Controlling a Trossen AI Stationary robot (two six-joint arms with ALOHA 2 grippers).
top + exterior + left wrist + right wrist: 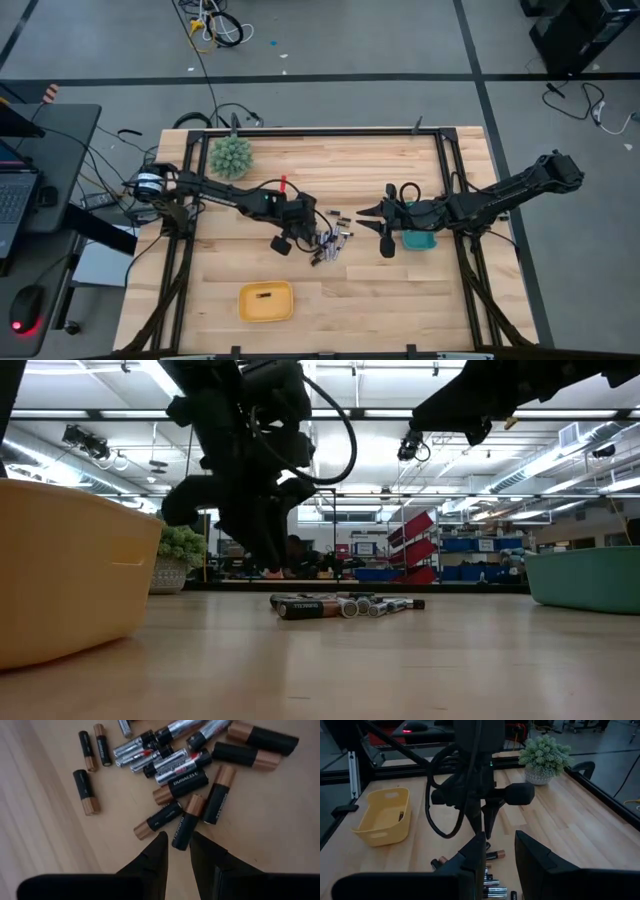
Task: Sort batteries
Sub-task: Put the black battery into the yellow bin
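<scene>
While the left gripper (177, 851) hovers over the near edge of the batteries (331, 240), its fingers stand narrowly apart with nothing between them

Pile sits mid-desk (350, 300), between the two arms, touching cells in a loose heap: dark copper-topped ones and silvery ones mixed

Key relation: the closest dark battery (186, 827) lies just ahead of the left fingertips, long axis running roughly along the gripper's line of sight, not across the gap. Looks to me like the jaws would close across its width as they stand, but a neighbour dark cell (158, 820) lies angled right beside it, so a double pick or a nudge is the risk

Right gripper (495, 851) is held above the desk on the pile's other side, fingers also slightly apart and empty, facing the left arm; batteries lie below and just ahead of it. Left arm is nearer the target cell

Yellow tray (266, 302) sits toward the front edge with one dark cell in it; teal tray (422, 242) is partly under the right arm. Green spiky plant (231, 157) at the back left, irrelevant

Most of the sorting is not yet done
</scene>
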